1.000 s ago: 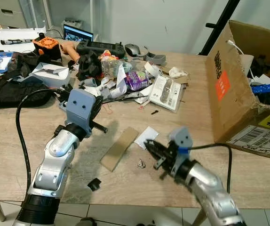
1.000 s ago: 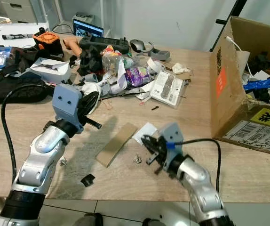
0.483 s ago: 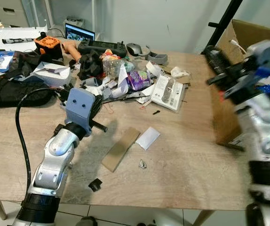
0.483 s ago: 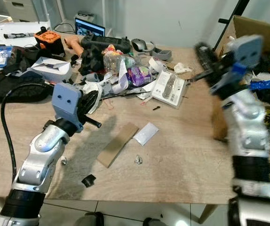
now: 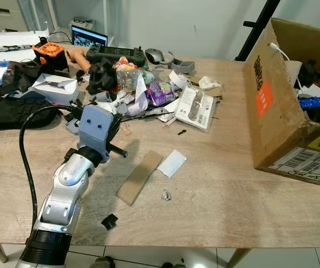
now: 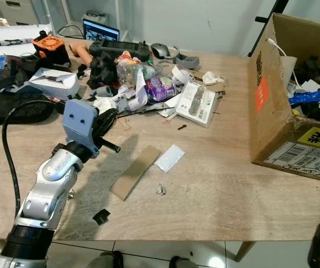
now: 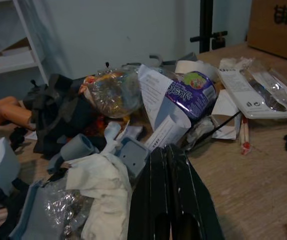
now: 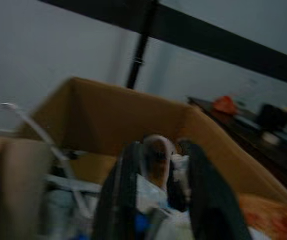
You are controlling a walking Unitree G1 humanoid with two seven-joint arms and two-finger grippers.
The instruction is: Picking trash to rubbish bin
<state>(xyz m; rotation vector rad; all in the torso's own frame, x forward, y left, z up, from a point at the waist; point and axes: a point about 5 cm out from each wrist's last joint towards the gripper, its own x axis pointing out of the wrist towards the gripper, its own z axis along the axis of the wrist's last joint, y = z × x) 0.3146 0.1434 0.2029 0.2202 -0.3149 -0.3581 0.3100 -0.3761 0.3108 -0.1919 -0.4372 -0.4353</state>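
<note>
Cluttered wooden table [image 5: 216,184] beside a cardboard box [image 5: 282,111], pale wall [image 5: 193,22].

Right tool [image 8: 157,200] swung from table to cardboard box [image 8: 108,115] (blurred).

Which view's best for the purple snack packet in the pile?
The left wrist view: the purple packet is close, its label facing the camera, just beyond the shut left gripper. Both eye views show it small amid the clutter; the right wrist view faces the cardboard box.

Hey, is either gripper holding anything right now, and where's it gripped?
Left gripper: fingers pressed together, nothing held. Right gripper: fingers apart above the cardboard box; the blur hides whether anything sits between them.
</note>
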